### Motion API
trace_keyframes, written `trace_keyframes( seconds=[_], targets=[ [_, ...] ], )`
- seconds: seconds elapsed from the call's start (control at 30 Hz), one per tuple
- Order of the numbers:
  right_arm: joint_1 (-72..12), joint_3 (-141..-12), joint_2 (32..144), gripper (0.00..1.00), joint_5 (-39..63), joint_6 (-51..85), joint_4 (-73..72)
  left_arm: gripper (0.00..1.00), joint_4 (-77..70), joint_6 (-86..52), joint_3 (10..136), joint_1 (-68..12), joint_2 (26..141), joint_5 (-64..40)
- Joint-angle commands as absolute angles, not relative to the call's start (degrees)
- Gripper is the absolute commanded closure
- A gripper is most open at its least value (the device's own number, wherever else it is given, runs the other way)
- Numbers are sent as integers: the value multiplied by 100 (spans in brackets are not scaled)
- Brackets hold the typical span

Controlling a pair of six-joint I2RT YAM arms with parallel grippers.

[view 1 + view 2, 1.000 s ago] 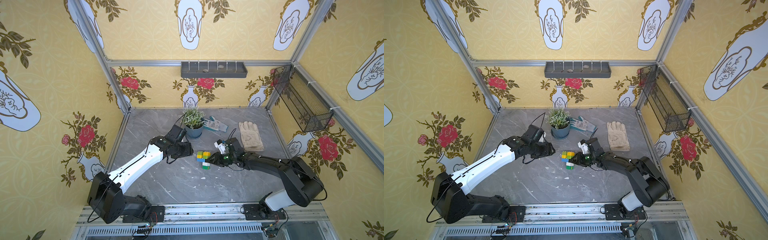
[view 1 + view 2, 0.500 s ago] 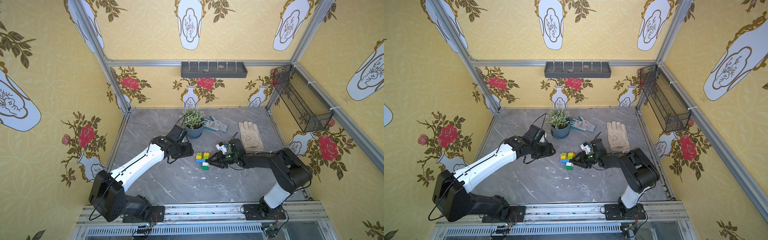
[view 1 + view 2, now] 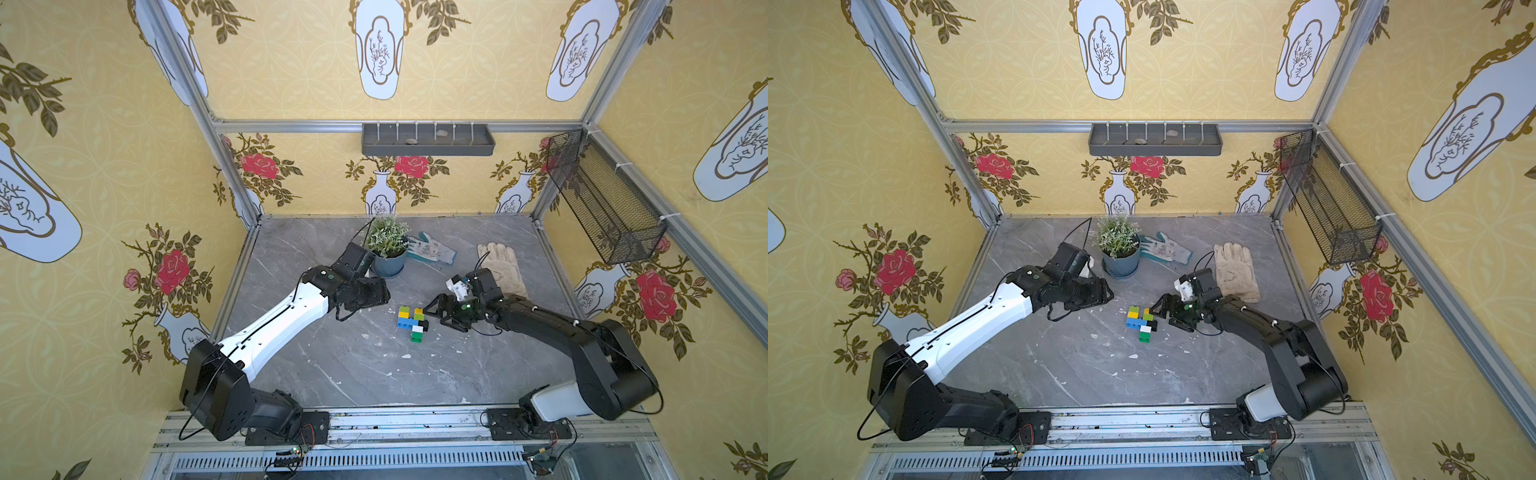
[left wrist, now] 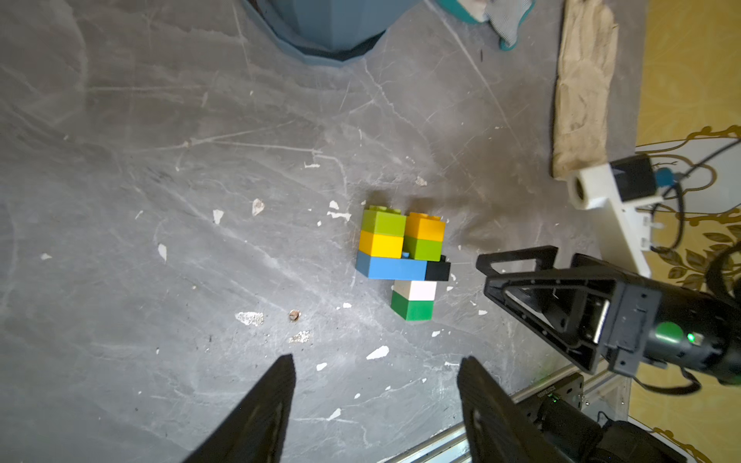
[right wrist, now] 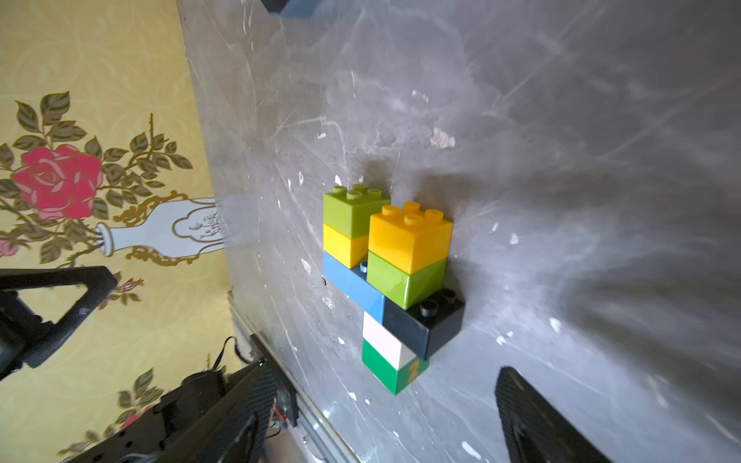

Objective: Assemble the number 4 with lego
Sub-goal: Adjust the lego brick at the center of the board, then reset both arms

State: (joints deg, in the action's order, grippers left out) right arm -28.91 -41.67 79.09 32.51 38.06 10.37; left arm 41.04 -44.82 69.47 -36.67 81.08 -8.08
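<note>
The number 4 point(image 3: 411, 324) point(image 3: 1142, 325) lies flat on the grey table, built of lego. It has two yellow-and-lime prongs, a blue and black crossbar point(image 4: 391, 267), and a white and green stem point(image 5: 395, 366). My right gripper point(image 3: 437, 316) point(image 3: 1163, 316) point(image 5: 385, 373) sits just right of the figure, open, with nothing between its fingers. My left gripper point(image 3: 384, 297) point(image 3: 1108, 295) point(image 4: 377, 360) hovers to the figure's left, a short way off. It is open and holds nothing.
A potted plant point(image 3: 386, 249) stands behind the left gripper. A grey-blue glove point(image 3: 432, 249) and a beige glove point(image 3: 500, 262) lie at the back right. A wire basket point(image 3: 602, 199) hangs on the right wall, and a grey shelf point(image 3: 428, 139) on the back wall.
My right gripper has opened wide and drawn back a little to the right, off the figure, which stays on the table. The left arm has barely moved.
</note>
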Motion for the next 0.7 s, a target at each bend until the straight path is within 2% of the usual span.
trace_keyframes(
  seconds=[0.0,0.13,0.2,0.27,0.33,0.4,0.47,0.57,0.67],
  targets=[
    [-3223,-4651,6914,10,968,3439,2611,31,4495,-4279,7362,-3573,7958,-280],
    [-4126,-5068,5651,6,-1953,3505,3070,27,4584,-4009,7735,-3106,7209,851],
    [-4163,-4975,5189,2,-2452,3089,2671,23,4387,-3758,7734,-2737,6714,1416],
    [-4159,-4589,4827,2,-3073,2773,1956,14,3943,-3435,7462,-2550,6160,2413],
    [-4161,-3971,4573,2,-3748,2066,911,7,2864,-2429,6757,-2340,5629,3070],
    [-4099,-3427,4527,2,-4201,1227,-44,4,1420,-1350,5681,-2328,5171,3676],
    [-3716,-3076,4809,2,-4531,829,-862,0,-256,-421,4484,-2238,4842,4210],
    [-2464,-2774,5478,2,-4244,1236,-1168,0,-2412,507,2915,-1803,4708,4261],
    [-1780,-2300,6019,3,-4584,1307,-2087,0,-2818,472,2095,-1342,4946,4076]
  ],
)
